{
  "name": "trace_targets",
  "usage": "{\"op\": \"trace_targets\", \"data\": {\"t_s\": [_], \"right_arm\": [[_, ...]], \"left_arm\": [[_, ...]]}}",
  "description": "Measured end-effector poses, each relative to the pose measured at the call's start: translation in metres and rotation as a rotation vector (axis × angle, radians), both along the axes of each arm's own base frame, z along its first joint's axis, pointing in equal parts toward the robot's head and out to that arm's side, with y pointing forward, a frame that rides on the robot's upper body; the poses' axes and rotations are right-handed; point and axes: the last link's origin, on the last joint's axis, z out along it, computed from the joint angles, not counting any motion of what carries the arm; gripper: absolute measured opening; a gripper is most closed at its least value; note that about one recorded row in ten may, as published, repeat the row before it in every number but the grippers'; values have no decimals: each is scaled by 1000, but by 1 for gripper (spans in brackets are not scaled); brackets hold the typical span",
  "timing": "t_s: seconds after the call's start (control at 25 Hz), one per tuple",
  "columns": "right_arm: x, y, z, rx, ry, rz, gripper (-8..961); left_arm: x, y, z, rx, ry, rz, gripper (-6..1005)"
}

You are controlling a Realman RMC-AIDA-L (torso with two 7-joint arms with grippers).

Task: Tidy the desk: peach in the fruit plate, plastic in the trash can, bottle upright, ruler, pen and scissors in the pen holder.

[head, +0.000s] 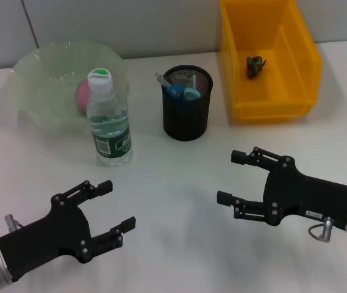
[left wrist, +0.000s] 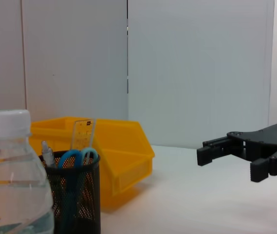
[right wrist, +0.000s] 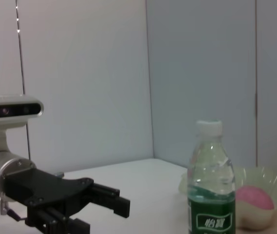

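I see the desk (head: 179, 201) from the head camera, with both arms low over its near edge. My left gripper (head: 109, 207) sits toward the near left corner, its fingers spread and holding nothing. My right gripper (head: 237, 177) is over the near right part of the desk, fingers likewise spread and empty; from the left wrist camera I can see it side-on, hanging apart from everything else.

The bottle (head: 108, 119) stands upright, white cap on top and green label around its lower half, left of the desk's middle and just in front of the fruit plate (head: 33, 73). That plate — a pale green translucent bowl with a wavy rim — sits by the far left corner, and the pink peach (head: 83, 94) lies inside it, partly hidden behind the bottle's neck.

The pen holder (head: 186, 104), a black mesh cup, stands near the middle of the far edge. From the left wrist camera I make out the ruler (left wrist: 82, 134) rising tilted out of it, the blue-handled scissors (left wrist: 75, 158) beside that, and the pen (left wrist: 46, 153) leaning at the rim.

The trash can (head: 271, 61) — a yellow open bin — occupies the far right corner, with the dark crumpled plastic (head: 255, 66) lying on its floor.
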Motion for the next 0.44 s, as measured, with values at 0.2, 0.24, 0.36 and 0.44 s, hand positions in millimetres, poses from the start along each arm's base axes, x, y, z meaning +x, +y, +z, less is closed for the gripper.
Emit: {"op": "trace_targets", "data": {"t_s": [0.2, 0.24, 0.36, 0.44], "right_arm": [[0, -2, -3, -10, 2, -7, 826], [1, -2, -3, -10, 4, -10, 826], [1, -2, -4, -11, 6, -13, 826], [1, -2, -4, -12, 6, -14, 826]], "left_arm": [[1, 1, 0, 0, 1, -2, 781], [1, 1, 0, 0, 1, -3, 781], [1, 2, 0, 1, 1, -4, 781], [1, 2, 0, 1, 0, -4, 781]]}}
